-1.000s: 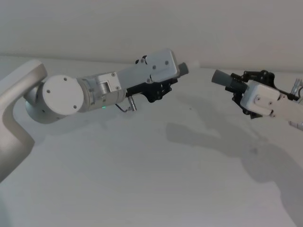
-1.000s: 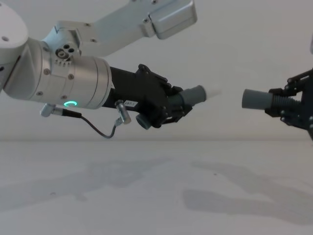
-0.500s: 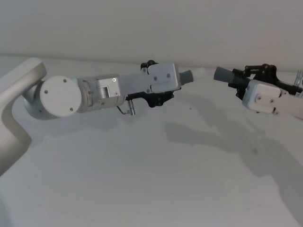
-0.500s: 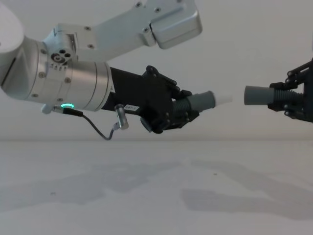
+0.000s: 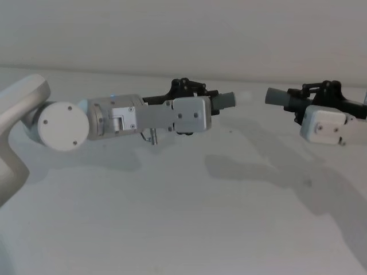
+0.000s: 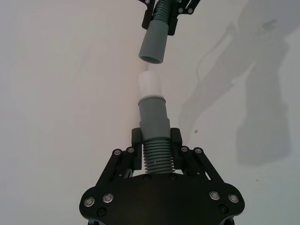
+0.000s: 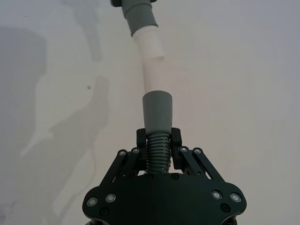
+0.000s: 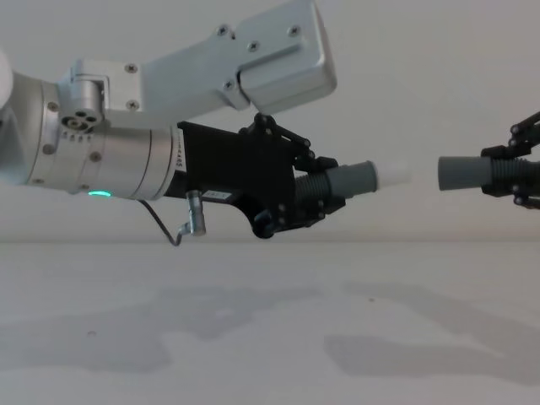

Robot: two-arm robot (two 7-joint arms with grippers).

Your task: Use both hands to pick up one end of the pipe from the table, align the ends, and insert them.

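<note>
Both pipe pieces hang in the air above the white table (image 5: 172, 217). My left gripper (image 8: 325, 190) is shut on the ribbed part of one grey piece (image 8: 359, 178), whose smooth end carries a white tip (image 8: 392, 175) pointing right. My right gripper (image 8: 516, 173) is shut on the ribs of the other piece (image 8: 462, 172), its open mouth facing left. A small gap separates the two ends, which are nearly level. In the left wrist view the white tip (image 6: 150, 84) sits just short of the open mouth (image 6: 153, 44), slightly off line. The right wrist view shows its piece (image 7: 158, 110) facing the tip (image 7: 150, 51).
The table surface (image 8: 253, 337) under both arms carries only the arms' shadows. A pale wall runs behind. The left arm's silver forearm (image 5: 114, 117) stretches across the left half of the head view.
The left wrist has turned and its piece has levelled out and shifted right. The right gripper drew back to the right and rose slightly. The two ends now face each other more squarely.
</note>
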